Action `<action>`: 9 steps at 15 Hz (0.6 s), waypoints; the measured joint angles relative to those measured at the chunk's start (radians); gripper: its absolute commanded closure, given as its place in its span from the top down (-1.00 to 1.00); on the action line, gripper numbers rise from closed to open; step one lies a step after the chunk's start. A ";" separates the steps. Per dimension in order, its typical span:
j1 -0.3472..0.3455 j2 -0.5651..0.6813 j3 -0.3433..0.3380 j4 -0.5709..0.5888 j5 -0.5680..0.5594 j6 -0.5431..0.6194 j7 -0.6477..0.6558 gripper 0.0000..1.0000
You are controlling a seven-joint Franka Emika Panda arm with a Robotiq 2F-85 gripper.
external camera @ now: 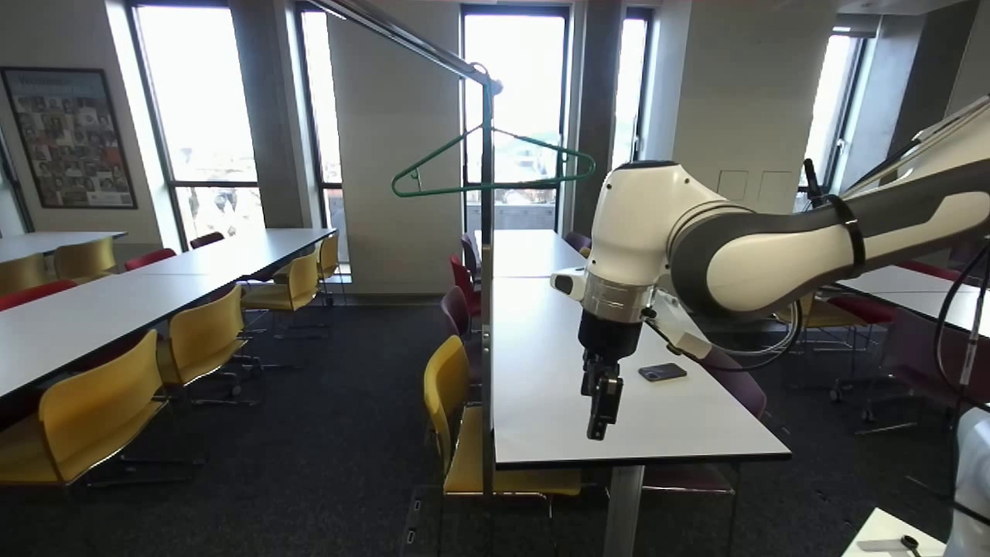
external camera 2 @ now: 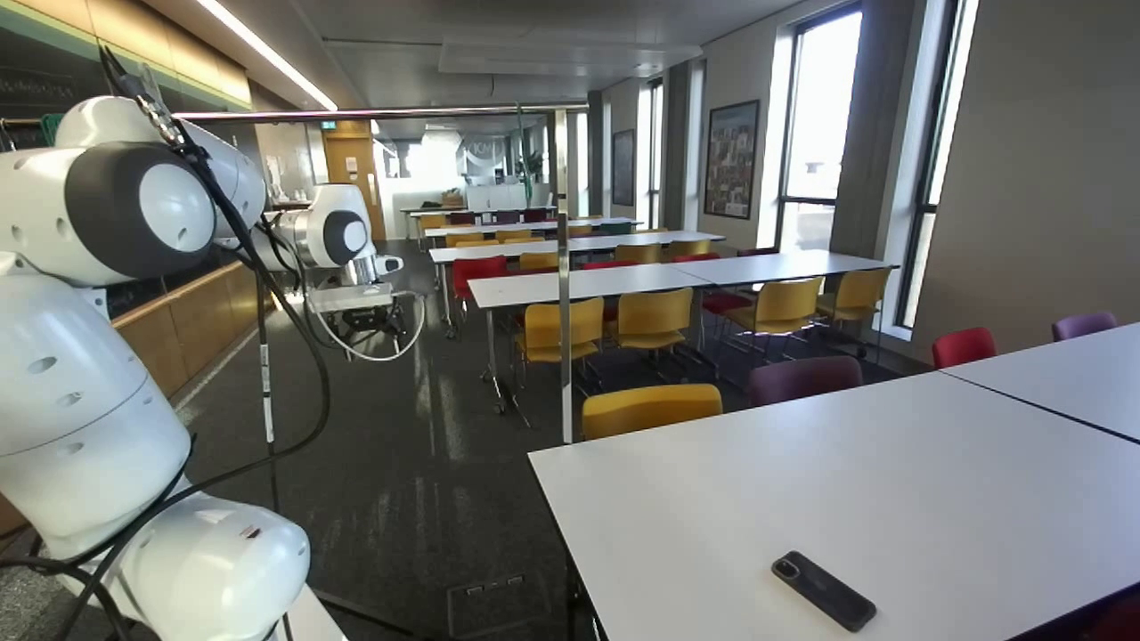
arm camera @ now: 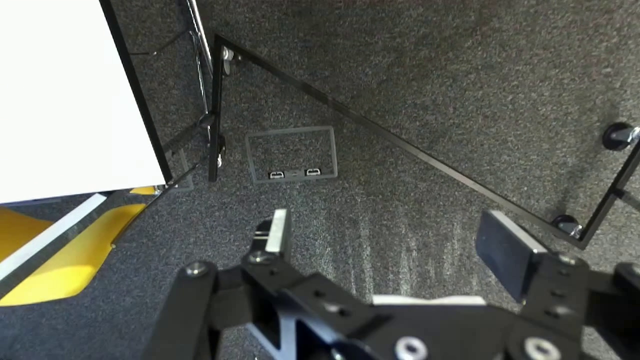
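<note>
Closest to the lens in the wrist view is the gripper [arm camera: 395,235], its two fingers [arm camera: 505,255] spread wide, holding nothing and touching nothing. Past the fingertips, well below them, a clothes rack's black base frame [arm camera: 430,156] stands on the dark carpet [arm camera: 475,90], near a floor panel [arm camera: 294,152]. A white table [arm camera: 70,100] shows its corner at the left, with a yellow chair [arm camera: 75,272] just beside it.

In an exterior view, a green hanger [external camera: 456,190] hangs from the rack's rail [external camera: 402,37], close to the upright post [external camera: 486,309]; it sits higher than the fingers and apart from them. A dark phone [external camera 2: 824,590] lies on the table in both exterior views.

The step in hand looks like positioning, ahead of any grasp. To take the hanger, the next move probably calls for raising the parted fingers and lining them up with its thin bar, while steering around the post.
</note>
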 measured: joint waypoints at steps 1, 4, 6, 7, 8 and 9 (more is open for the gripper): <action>-0.004 -0.003 0.000 0.000 0.001 -0.024 -0.011 1.00; -0.010 -0.005 0.000 0.000 0.025 -0.037 -0.062 1.00; -0.011 -0.005 0.000 0.000 0.029 -0.037 -0.069 1.00; -0.011 -0.005 0.000 0.000 0.029 -0.037 -0.069 1.00; -0.011 -0.005 0.000 0.000 0.029 -0.037 -0.069 1.00; -0.011 -0.005 0.000 0.000 0.029 -0.037 -0.069 1.00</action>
